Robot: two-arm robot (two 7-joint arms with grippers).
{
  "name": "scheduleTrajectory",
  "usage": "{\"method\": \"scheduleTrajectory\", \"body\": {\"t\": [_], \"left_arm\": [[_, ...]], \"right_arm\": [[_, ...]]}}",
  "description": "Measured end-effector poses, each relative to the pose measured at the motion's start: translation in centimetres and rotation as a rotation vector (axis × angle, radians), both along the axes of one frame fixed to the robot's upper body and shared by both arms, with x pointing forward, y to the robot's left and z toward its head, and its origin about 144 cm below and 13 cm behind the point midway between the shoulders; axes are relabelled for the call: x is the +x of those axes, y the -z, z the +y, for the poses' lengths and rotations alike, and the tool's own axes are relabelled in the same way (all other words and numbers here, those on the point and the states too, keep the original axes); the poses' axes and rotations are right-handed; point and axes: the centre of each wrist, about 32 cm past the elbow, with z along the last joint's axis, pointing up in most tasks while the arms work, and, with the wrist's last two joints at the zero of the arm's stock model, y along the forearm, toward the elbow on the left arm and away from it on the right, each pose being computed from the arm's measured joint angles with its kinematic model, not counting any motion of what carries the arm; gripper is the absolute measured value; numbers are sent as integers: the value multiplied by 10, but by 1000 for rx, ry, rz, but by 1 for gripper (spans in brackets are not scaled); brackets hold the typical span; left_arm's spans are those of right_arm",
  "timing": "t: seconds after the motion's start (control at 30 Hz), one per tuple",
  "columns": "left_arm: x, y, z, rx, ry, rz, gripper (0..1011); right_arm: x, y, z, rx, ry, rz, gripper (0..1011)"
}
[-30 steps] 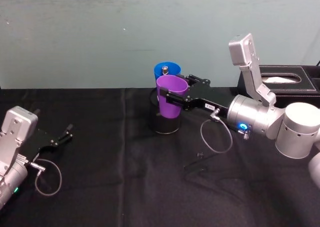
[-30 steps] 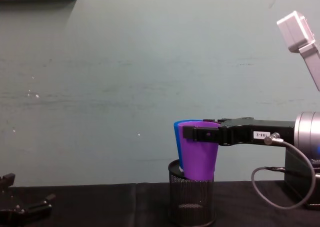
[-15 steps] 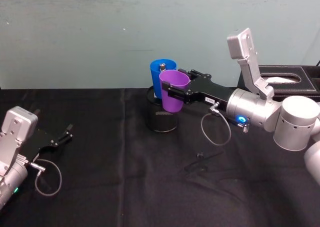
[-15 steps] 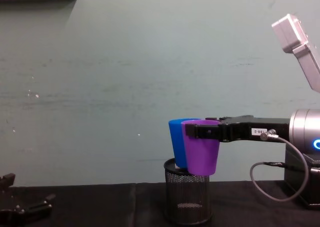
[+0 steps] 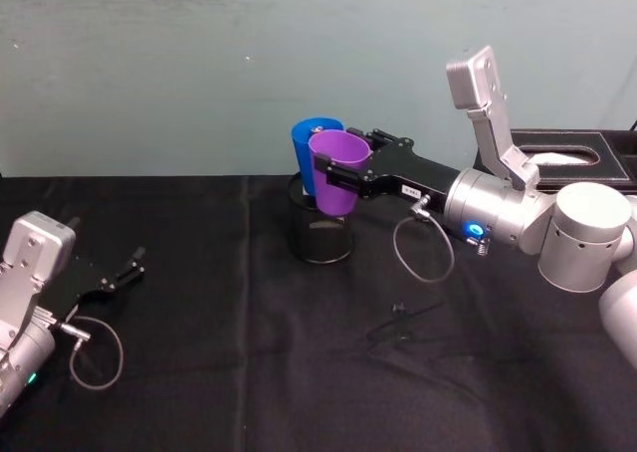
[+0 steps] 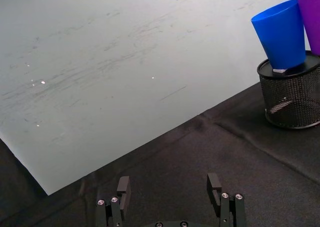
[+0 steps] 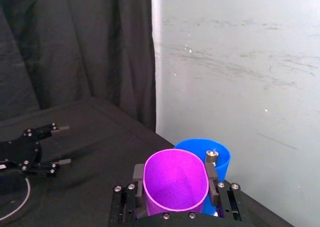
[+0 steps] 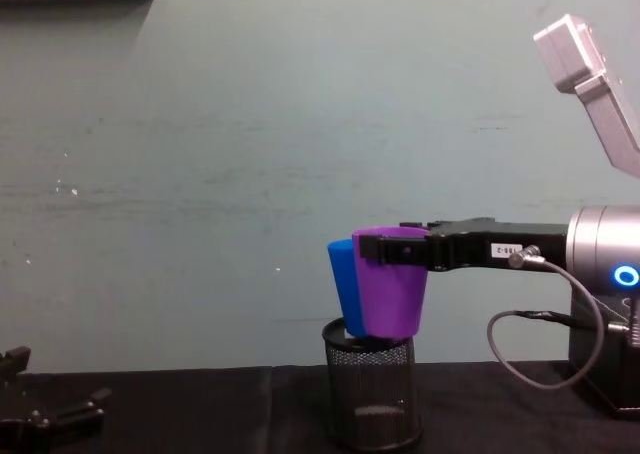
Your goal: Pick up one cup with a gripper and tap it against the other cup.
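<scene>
Purple cup is hanging in the air over the black mesh pen holder, its base sitting about level with the holder's rim. Whether it is touching the wire I cannot tell. The right gripper, the long black one with the small white label, is reaching in from the robot's right. It is clamping this cup just under its lip, one finger on each side.

From the right wrist view the cup's mouth is facing the camera, and its inside is showing plain purple wall.

The blue cup is leaning against the purple one on the wall side, the two touching along their flanks. The left wrist view has it tilting, with its base resting at the top of the mesh holder. Inside its mouth a small silvery piece is showing right at the tip of the gripper's far finger. I cannot tell whether it belongs to the finger or is lying loose.

Something pale is glinting through the holder's mesh low down, too faint to name.

Behind the right arm a black box is standing by the wall, white tissue showing in its slot.

The left gripper is hovering above the black cloth at the robot's left — well apart from the cups — with its fingers spread and holding nothing.
</scene>
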Motion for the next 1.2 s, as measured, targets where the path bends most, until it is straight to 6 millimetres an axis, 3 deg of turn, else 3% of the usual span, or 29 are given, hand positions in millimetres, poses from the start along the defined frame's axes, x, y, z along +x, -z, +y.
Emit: {"method": "scheduleTrajectory", "body": {"t": [1.2], "left_arm": [[0,0,0,0,0,0,1000]], "right_arm": [[5,-4,18,3,-73,6,728]]}}
